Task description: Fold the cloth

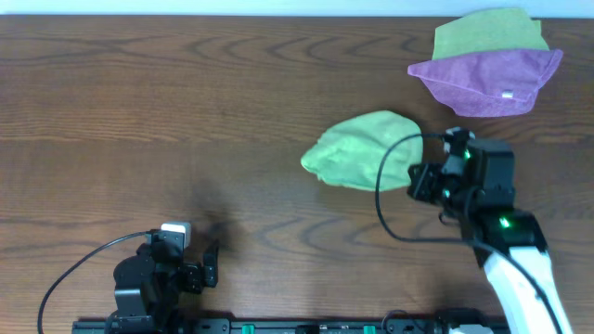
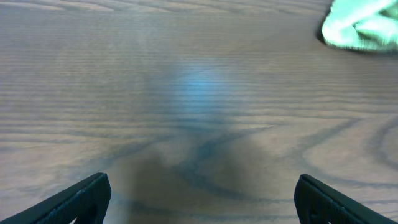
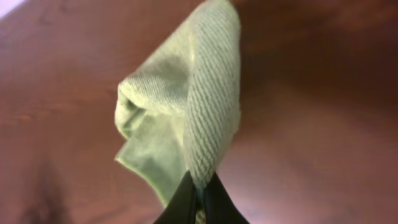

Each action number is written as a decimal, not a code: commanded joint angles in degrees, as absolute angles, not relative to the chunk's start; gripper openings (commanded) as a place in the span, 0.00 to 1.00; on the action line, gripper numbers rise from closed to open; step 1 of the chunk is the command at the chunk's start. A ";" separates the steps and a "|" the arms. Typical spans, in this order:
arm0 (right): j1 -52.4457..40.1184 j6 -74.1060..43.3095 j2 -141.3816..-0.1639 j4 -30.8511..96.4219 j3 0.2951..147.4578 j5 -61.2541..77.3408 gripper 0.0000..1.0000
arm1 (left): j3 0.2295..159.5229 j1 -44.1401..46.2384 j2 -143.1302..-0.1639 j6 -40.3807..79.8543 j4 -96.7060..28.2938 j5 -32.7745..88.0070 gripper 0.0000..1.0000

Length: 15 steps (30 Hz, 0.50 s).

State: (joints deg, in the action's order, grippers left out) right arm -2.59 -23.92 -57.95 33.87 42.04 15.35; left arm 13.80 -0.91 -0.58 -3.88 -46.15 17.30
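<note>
Overhead, you see the cloth (image 1: 362, 148), a crumpled lime-green terry mound, right of centre on the dark wood-grain table (image 1: 186, 111); the white tag (image 1: 508, 94) on a purple cloth (image 1: 483, 82) is too small to read. Left wrist view: the left gripper (image 2: 202, 190) stands spread wide. Right wrist view: the right gripper (image 3: 199, 196) pinches the cloth's ribbed fold.

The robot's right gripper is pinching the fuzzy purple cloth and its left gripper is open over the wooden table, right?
Not purple: the right wrist view shows the right gripper pinching the soft lime-green cloth. The fuzzy purple cloth lies ungripped. The left gripper is open over the wooden table.
</note>
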 commanded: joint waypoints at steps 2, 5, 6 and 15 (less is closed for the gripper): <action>-2.98 -23.97 -54.43 42.00 42.26 13.26 0.20 | 13.26 -0.62 -0.21 -0.71 -46.22 20.01 0.95; -2.98 -23.97 -53.98 47.77 42.26 10.94 0.57 | 13.26 -0.62 -0.21 0.47 -46.22 20.01 0.95; -2.98 -23.97 -54.00 48.86 42.26 9.69 0.61 | 13.26 -0.62 -0.21 0.47 -46.24 20.01 0.96; -2.96 -23.97 -54.89 49.04 42.26 2.74 0.82 | 13.26 -0.62 -0.21 0.47 -46.24 21.43 0.95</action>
